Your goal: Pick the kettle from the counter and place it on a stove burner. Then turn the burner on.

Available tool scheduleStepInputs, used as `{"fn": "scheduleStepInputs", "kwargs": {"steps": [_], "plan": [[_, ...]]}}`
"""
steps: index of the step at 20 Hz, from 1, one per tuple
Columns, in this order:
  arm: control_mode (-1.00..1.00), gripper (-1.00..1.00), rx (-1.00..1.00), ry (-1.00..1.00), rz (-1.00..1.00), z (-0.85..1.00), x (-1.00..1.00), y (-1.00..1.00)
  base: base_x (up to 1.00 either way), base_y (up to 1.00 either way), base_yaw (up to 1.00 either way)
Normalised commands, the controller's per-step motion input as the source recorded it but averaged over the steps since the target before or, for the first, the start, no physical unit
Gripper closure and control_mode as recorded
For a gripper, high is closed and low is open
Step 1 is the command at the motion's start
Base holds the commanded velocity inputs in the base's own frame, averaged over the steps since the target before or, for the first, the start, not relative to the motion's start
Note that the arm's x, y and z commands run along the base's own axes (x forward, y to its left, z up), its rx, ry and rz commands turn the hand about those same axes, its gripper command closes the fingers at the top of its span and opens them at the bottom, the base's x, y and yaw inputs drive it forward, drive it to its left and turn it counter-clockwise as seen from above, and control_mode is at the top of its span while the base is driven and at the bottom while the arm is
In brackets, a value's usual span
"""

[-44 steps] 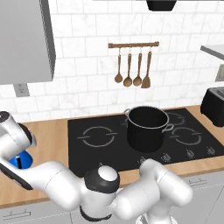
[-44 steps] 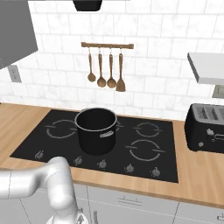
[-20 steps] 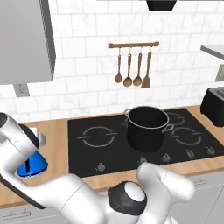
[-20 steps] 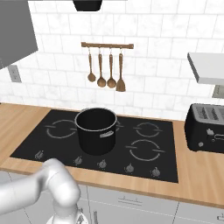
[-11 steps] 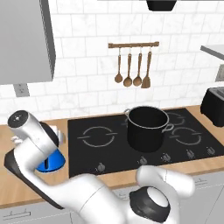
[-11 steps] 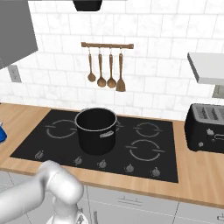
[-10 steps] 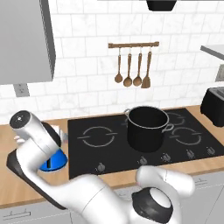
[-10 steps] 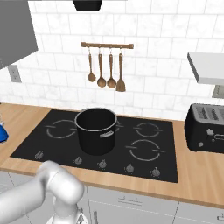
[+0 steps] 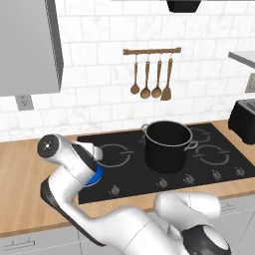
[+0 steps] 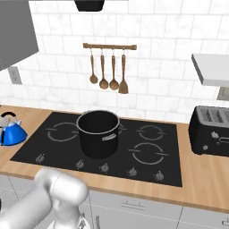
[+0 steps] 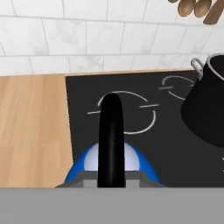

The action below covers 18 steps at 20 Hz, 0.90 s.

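The small blue kettle hangs from my gripper, which is shut on its thin black handle. In the hand view the blue body sits just below the gripper, over the left edge of the black cooktop. Just beyond it lies the front-left stove burner, a ring with nothing on it. From the right base view the kettle shows at the far left, beside the cooktop's left rim. The wood counter stretches to the left.
A big black pot stands mid-cooktop, right of the burner. A row of knobs runs along the cooktop's front edge. A black toaster sits on the right counter. Wooden utensils hang on the wall.
The arm has carried the kettle to the right, from above the left counter to the cooktop's left edge. The pot has stayed put.
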Motion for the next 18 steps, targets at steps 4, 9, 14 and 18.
{"fn": "scheduleStepInputs", "kwargs": {"steps": [4,9,14,18], "plan": [[-1.0,1.0,-0.01,0.0,-0.09,0.17,0.0,-0.82,0.0,0.0,0.0],[-1.0,1.0,0.0,0.0,-0.07,0.08,0.13,-0.71,0.0,0.0,0.0],[-1.0,1.0,0.0,0.0,-0.02,0.0,0.43,-0.48,0.0,0.0,0.0],[-1.0,1.0,0.0,0.0,-0.01,0.0,0.59,-0.35,0.0,0.0,0.0]]}}
